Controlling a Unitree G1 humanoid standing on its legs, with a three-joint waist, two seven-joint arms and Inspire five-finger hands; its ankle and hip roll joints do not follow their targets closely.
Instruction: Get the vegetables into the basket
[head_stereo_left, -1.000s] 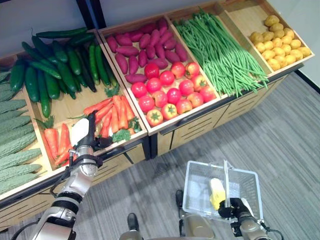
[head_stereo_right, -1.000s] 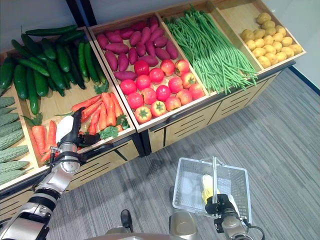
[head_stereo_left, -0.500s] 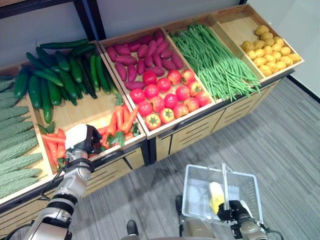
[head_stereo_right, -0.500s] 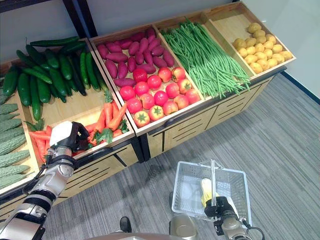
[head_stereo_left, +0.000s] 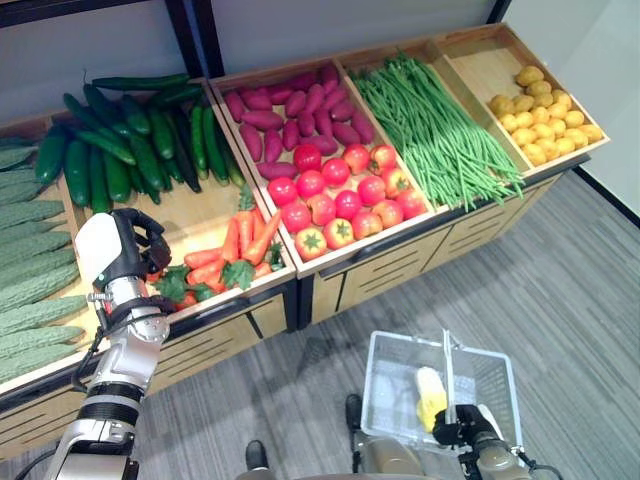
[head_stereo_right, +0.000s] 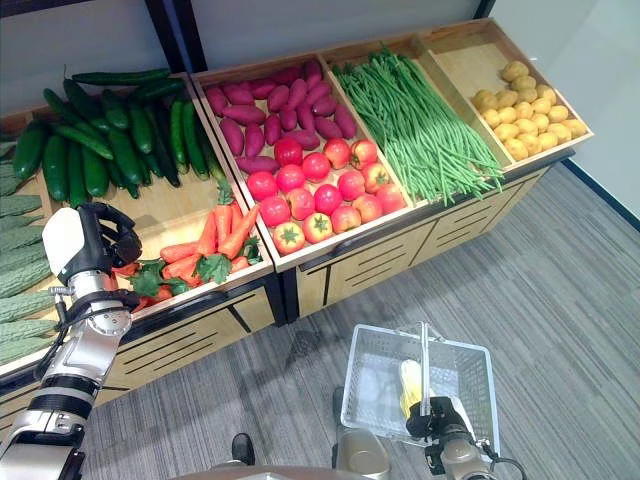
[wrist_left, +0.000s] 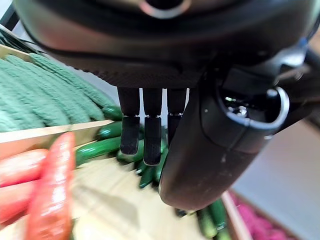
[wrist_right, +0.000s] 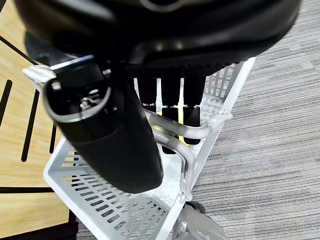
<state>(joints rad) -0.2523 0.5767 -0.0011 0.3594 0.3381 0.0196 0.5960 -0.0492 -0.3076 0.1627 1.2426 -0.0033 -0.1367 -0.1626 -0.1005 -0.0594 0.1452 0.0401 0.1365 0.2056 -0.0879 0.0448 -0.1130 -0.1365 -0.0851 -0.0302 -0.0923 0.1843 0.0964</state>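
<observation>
1. Here, orange carrots (head_stereo_left: 230, 255) with green tops lay centre-left; the left hand (head_stereo_left: 115, 250), fingers curled and holding nothing, hovered beside them.
2. At lower right, the right hand (wrist_right: 170, 107) clasped the white basket (head_stereo_left: 390, 380) by its handle; a yellow item lay inside.

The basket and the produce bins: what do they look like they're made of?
The basket looks like white plastic mesh, its walls pierced by a grid of holes, with a smooth, whitish plastic handle that the right hand grips. The bins look like pale wood with a matte finish and visible grain, though it could be laminate.
</observation>
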